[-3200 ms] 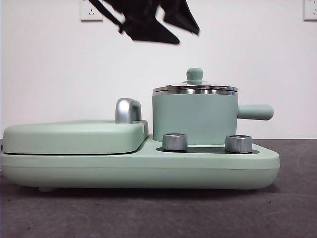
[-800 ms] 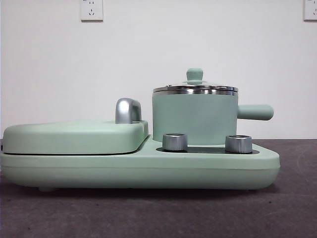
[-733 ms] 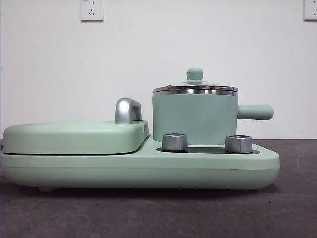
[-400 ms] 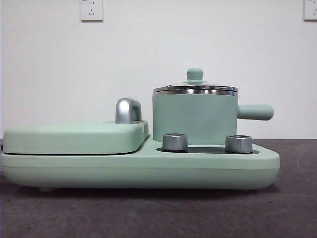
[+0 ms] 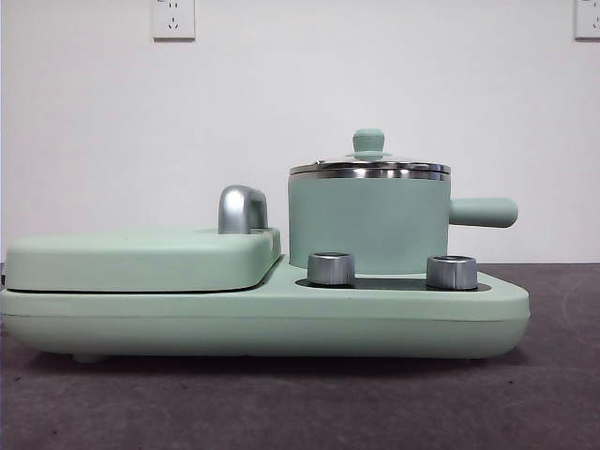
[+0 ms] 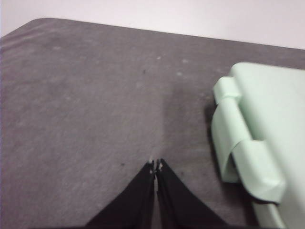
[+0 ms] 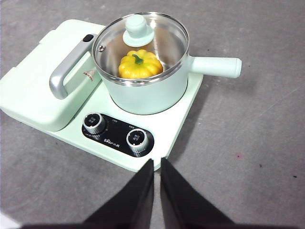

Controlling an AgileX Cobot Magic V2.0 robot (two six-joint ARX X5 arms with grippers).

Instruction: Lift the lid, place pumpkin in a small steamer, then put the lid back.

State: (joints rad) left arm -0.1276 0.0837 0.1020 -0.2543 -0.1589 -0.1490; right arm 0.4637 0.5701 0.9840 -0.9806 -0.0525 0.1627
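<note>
The small steamer [image 5: 368,223] [image 7: 143,93], a mint-green pot with a straight side handle, stands on the cooker base. The clear glass lid [image 7: 139,43] with its mint knob [image 5: 368,142] sits closed on the pot's steel rim. The yellow-orange pumpkin [image 7: 139,64] shows through the glass, resting inside the pot; the front view hides it. My right gripper [image 7: 157,164] is shut and empty, held high above and in front of the cooker. My left gripper [image 6: 156,165] is shut and empty over bare table, beside the cooker's griddle end. Neither arm shows in the front view.
The flat mint-green griddle cover [image 5: 141,258] [image 7: 33,95] [image 6: 267,129] with a steel handle [image 5: 242,208] [image 7: 69,67] lies next to the pot. Two steel dials [image 5: 331,268] [image 5: 452,272] sit on the black panel [image 7: 117,135]. Grey table [image 7: 248,143] surrounds the cooker.
The dark arm that hung at the top of the front view 3.6 s ago has left it. Over the last second nothing has moved in the front view.
</note>
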